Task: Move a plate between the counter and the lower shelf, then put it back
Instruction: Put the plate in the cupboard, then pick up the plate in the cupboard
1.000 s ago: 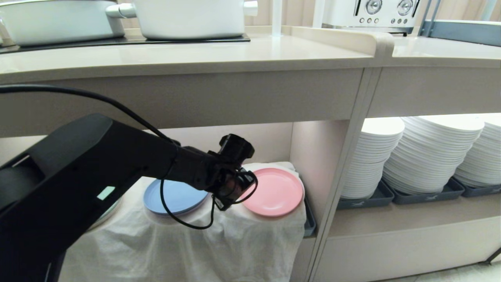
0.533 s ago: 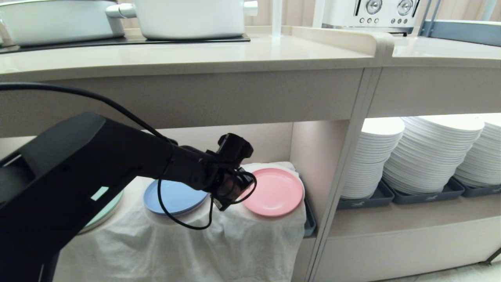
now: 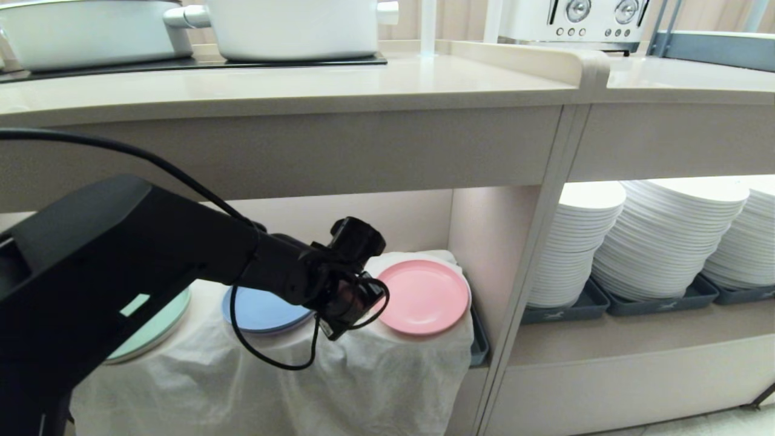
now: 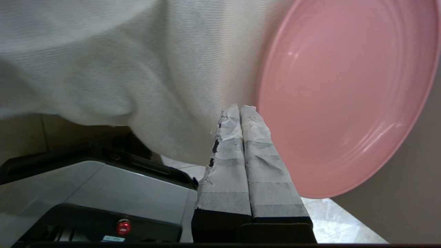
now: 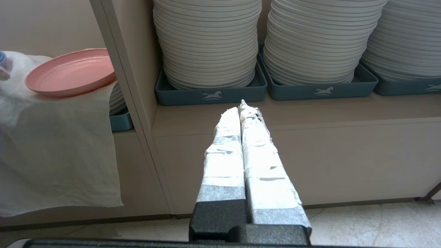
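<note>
The left gripper (image 4: 241, 109) had just closed empty beside the plate (image 3: 424, 297), which lay on the lower shelf's cloth (image 3: 375, 375); apparently released, so the return looked finished.

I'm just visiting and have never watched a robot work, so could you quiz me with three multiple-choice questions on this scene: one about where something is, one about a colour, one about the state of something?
1. Where is the pink plate?
A. On the counter beside the pots
B. On the white cloth in the lower shelf
C. On a stack of white plates

2. What colour is the plate next to it on the cloth?
A. Blue
B. Yellow
C. Black

3. How is the left gripper?
A. Wide open
B. Shut on the pink plate
C. Shut, empty, beside the plate's rim

Answers: 1 B, it lies on the draped cloth. 2 A, the blue plate shows behind the arm. 3 C, the left wrist view shows its fingers pressed together, holding nothing.
</note>
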Controlling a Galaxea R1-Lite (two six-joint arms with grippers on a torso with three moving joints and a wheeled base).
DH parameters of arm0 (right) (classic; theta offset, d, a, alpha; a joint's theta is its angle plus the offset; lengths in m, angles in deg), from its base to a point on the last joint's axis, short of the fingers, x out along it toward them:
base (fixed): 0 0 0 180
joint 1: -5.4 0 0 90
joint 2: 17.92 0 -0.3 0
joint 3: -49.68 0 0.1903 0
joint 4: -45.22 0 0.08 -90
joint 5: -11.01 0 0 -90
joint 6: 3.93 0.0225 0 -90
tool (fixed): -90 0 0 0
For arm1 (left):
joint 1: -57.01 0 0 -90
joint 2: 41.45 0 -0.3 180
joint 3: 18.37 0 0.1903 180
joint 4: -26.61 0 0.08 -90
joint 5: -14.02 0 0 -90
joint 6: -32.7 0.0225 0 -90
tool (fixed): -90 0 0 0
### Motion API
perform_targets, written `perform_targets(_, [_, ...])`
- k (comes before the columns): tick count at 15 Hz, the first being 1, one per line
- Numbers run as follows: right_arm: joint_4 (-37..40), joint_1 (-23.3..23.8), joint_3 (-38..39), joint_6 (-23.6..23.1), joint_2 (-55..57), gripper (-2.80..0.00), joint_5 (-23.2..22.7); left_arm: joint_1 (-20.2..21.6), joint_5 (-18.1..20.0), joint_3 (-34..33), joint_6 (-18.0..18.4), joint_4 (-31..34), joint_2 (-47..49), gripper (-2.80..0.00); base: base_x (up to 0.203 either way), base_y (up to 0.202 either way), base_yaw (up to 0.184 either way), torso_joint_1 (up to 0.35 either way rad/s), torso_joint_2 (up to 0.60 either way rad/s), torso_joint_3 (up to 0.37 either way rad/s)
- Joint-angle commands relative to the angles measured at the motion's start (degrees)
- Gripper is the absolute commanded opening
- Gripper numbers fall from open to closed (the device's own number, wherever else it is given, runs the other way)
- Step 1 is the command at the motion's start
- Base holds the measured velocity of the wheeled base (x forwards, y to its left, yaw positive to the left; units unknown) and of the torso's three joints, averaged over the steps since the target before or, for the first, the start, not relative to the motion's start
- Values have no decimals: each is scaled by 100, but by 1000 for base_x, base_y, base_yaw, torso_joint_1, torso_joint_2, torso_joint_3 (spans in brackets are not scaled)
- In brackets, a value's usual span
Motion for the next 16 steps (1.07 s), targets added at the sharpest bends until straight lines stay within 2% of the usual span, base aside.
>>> perform_targets(1, [-1,0,0,1,0,-280,0,0,-25,-141,-42,1,-117,-280,0,0,0,0,0,0])
perform_targets(6, [-1,0,0,2,0,-280,0,0,-49,-560,-34,1,-391,-280,0,0,0,0,0,0])
perform_targets(16, [-5,7,0,-7,0,-280,0,17,-383,-1706,-42,-16,-1284,-280,0,0,0,0,0,0])
